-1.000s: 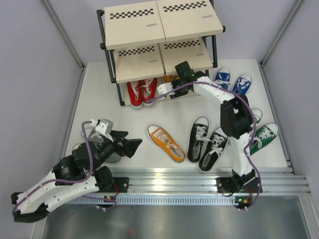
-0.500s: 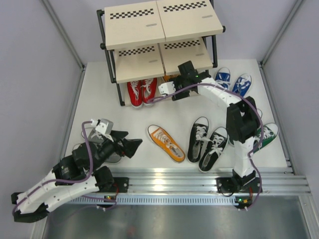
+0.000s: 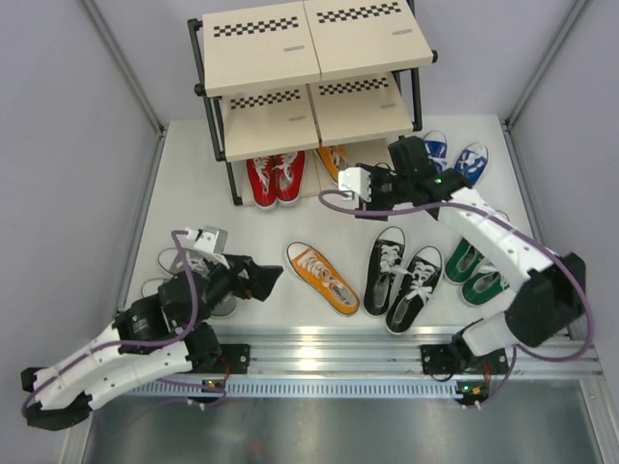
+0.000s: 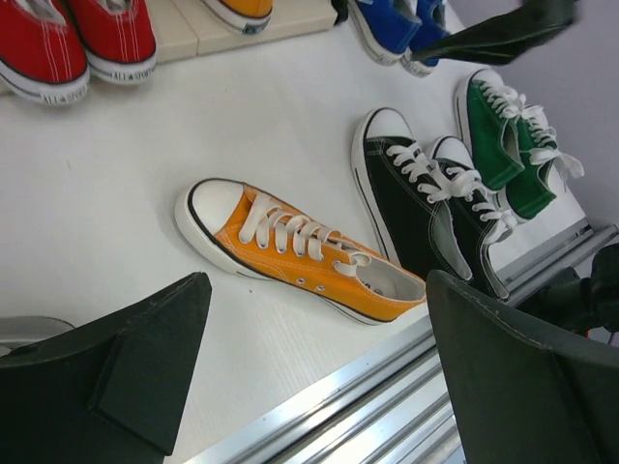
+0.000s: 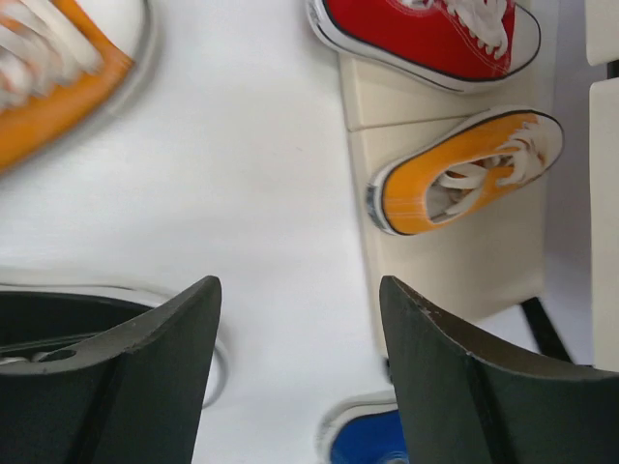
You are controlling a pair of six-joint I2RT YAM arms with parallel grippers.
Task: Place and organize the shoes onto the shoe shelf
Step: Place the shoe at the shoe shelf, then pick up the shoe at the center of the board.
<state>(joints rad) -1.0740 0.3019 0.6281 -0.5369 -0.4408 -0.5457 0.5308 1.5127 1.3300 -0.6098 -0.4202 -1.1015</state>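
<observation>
White tabletop, three-tier black-framed beige-board shoe shelf at its far edge, red canvas sneaker pair and one orange sneaker on the bottom board, second orange sneaker mid-tabletop, black pair beside it, green pair toward the right edge, blue pair near the far right corner.

Bright, even light, soft shadows, glare on the front rail

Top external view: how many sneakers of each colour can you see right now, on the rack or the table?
Red canvas sneakers: 2
Orange canvas sneakers: 2
Black canvas sneakers: 2
Green canvas sneakers: 2
Blue canvas sneakers: 2
Grey canvas sneakers: at least 1, mostly hidden under the left arm
Total: at least 11
</observation>
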